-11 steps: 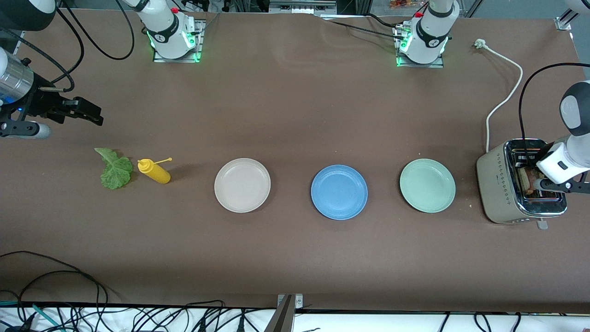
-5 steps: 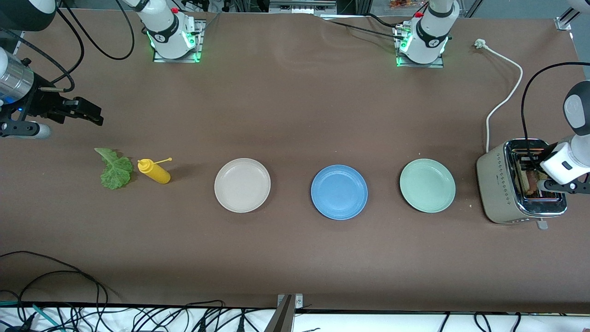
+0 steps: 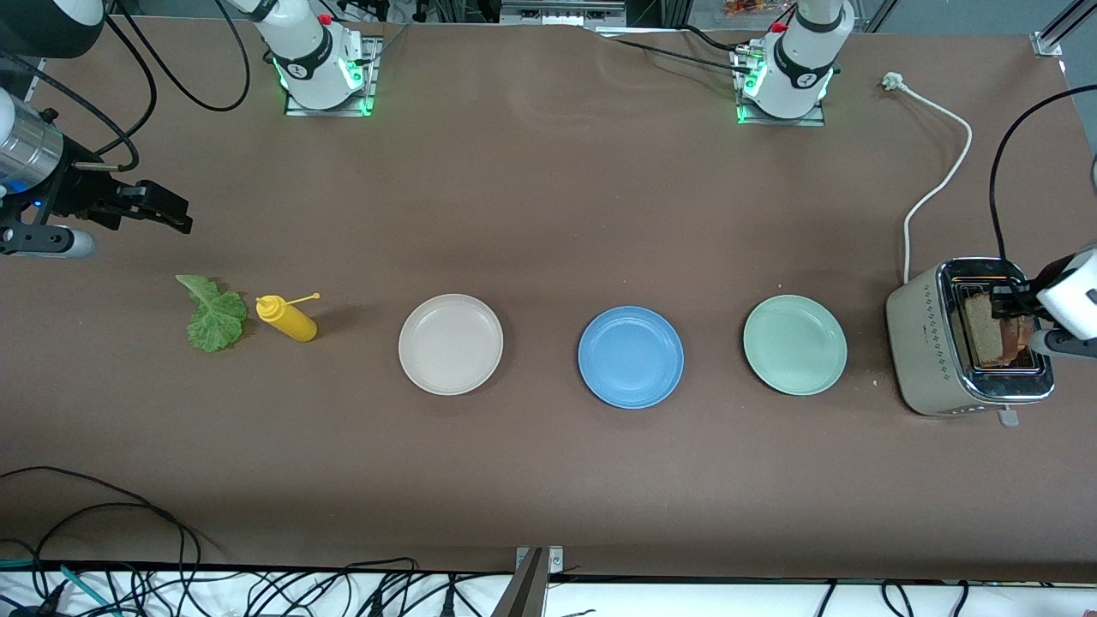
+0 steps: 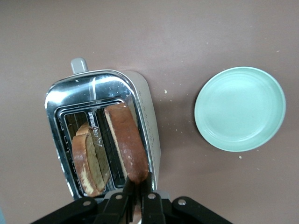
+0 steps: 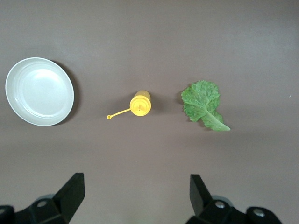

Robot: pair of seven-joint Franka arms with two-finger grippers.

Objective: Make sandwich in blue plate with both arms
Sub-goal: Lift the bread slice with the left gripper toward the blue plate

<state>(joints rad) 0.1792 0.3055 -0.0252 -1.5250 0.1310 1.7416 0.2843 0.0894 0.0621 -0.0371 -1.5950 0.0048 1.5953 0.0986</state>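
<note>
Lifted since a second ago, one bread slice (image 4: 127,142) now stands partly out of the toaster (image 3: 930,343), pinched at one edge by the left gripper (image 4: 137,191); a second slice (image 4: 88,163) sits in the other slot. That thin edge hold could let it tear or slip on the way to the blue plate (image 3: 631,356), which is empty on the counter (image 3: 548,480) between the beige plate (image 3: 451,344) and green plate (image 3: 794,344). The right gripper (image 5: 135,196) waits, fingers spread, above the lettuce (image 3: 212,315) and the yellow bottle (image 3: 287,318).
</note>
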